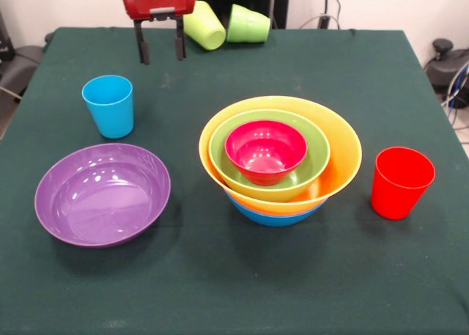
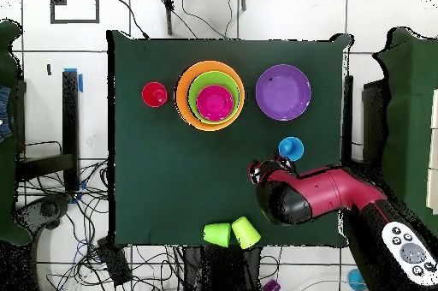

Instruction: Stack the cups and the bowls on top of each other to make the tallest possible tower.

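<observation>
My gripper (image 1: 160, 50) hangs at the table's far left, jaws apart and empty, beyond the upright sky blue cup (image 1: 108, 105). From overhead, the gripper (image 2: 261, 172) is below that cup (image 2: 291, 147). The tower (image 1: 344, 155) stands mid-table: the small red bowl (image 1: 265, 150) sits in the green bowl (image 1: 316, 141), inside the orange one, on the blue bowl (image 1: 275, 217). One purple bowl (image 1: 102, 193) shows at the left. The red cup (image 1: 401, 181) stands upright at the right. The yellow-green cup (image 1: 204, 25) and green cup (image 1: 249, 23) lie on their sides at the far edge.
The dark green cloth (image 1: 234, 291) covers the table. From overhead, cables (image 2: 77, 219) and floor tiles surround it, and the arm (image 2: 325, 195) reaches in from the lower right.
</observation>
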Controlling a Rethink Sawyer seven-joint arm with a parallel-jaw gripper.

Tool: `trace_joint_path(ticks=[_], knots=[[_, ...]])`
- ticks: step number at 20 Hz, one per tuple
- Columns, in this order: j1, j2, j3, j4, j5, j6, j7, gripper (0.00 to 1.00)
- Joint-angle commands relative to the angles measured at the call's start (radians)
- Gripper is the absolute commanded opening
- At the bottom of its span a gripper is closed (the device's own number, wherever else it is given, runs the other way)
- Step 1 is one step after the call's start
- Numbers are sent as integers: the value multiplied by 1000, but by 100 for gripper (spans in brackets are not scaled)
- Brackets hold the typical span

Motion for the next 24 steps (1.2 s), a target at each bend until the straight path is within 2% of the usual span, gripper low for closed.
trace_joint_path(ticks=[1, 6, 7, 13, 19, 24], knots=[[5, 109, 12, -89, -104, -24, -121, 100], [-44, 184, 84, -171, -108, 24, -254, 100], [-62, 218, 104, -203, -101, 45, -298, 100], [-106, 326, 153, -316, -114, 92, -425, 100], [-157, 384, 213, -368, -110, 142, -604, 100], [-175, 409, 228, -385, -85, 152, -649, 100]])
